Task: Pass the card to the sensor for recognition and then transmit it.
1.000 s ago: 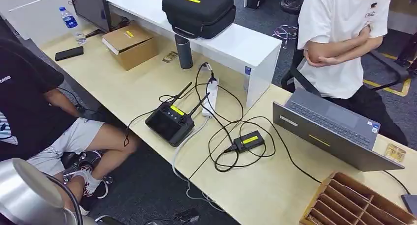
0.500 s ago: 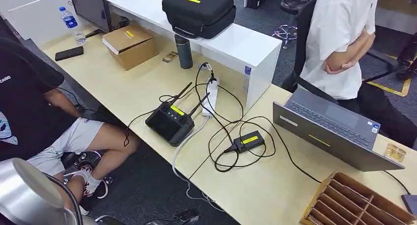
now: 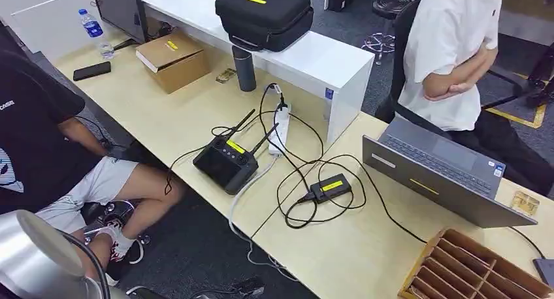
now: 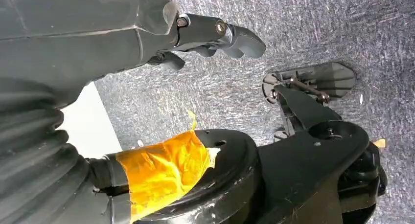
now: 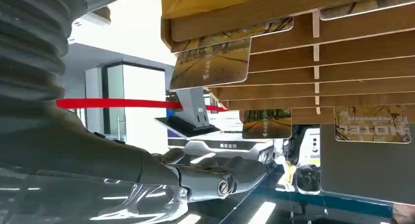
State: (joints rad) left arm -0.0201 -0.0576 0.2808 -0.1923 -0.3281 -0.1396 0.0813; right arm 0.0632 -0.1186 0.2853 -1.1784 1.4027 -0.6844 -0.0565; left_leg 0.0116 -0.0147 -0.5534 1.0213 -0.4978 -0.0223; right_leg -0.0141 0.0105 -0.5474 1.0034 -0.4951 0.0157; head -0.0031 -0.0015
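Note:
A wooden slotted rack (image 3: 470,267) stands at the desk's near right corner. In the right wrist view the rack (image 5: 352,45) holds several patterned cards, one of them a tan card (image 5: 211,65) sticking out of a slot. My right hand (image 5: 205,177) hovers close beside the rack with its fingers stretched out and nothing in them. A small black box with a yellow label (image 3: 331,187), on a cable, lies mid-desk. My left hand (image 4: 200,31) hangs over grey carpet, holding nothing.
A grey laptop (image 3: 444,175) sits beside the rack, with a small tan card-like item (image 3: 526,202) behind it. A black remote controller (image 3: 225,160), a power strip (image 3: 281,126) and looping cables cover the middle. One person sits at the left, another in white at the far right.
The person in white has turned and shifted to the right, and their folded arms have moved. Nothing on the desk has changed.

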